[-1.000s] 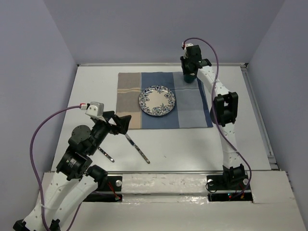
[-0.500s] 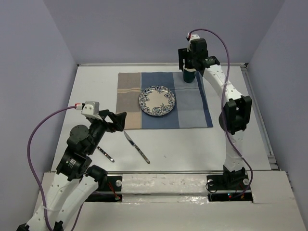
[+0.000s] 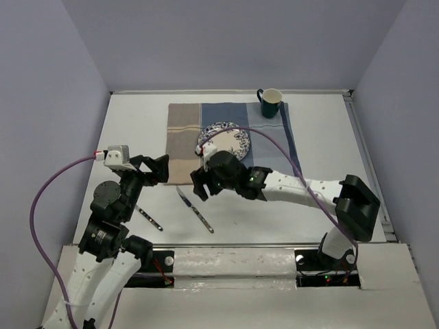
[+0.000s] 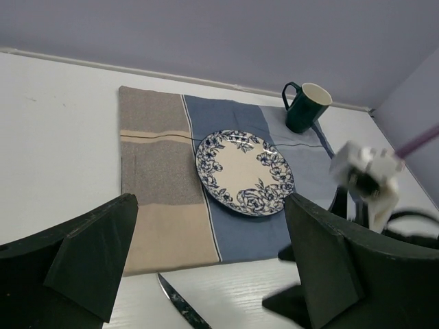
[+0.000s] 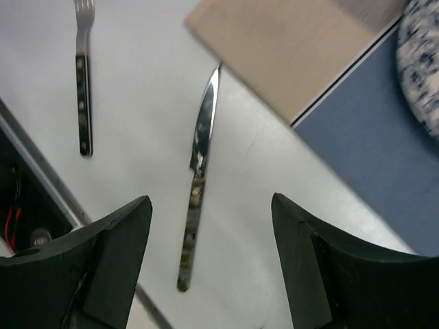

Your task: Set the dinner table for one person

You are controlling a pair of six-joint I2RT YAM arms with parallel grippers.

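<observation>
The white dinner table [image 3: 134, 123] carries a striped placemat [image 3: 274, 157] with a blue-flowered plate [image 3: 236, 140] on its middle and a dark green mug [image 3: 270, 103] on its far right corner. A knife [image 3: 195, 210] and a fork [image 3: 147, 218] lie on the bare table in front of the placemat's left end. My right gripper [image 3: 198, 185] is open and empty, still well above the table, nearing the knife. The fork [image 5: 82, 89] lies to the left. My left gripper [image 3: 162, 170] is open and empty, above the table left of the knife [image 4: 180, 308].
My right arm stretches across the placemat's front edge and covers part of the plate. My left wrist camera shows it close to my left gripper. The metal rail [image 3: 274, 245] runs along the table's near edge.
My right gripper has let go of the mug at the back right and swung to the front left toward the knife. My left gripper drew back slightly to the left.
</observation>
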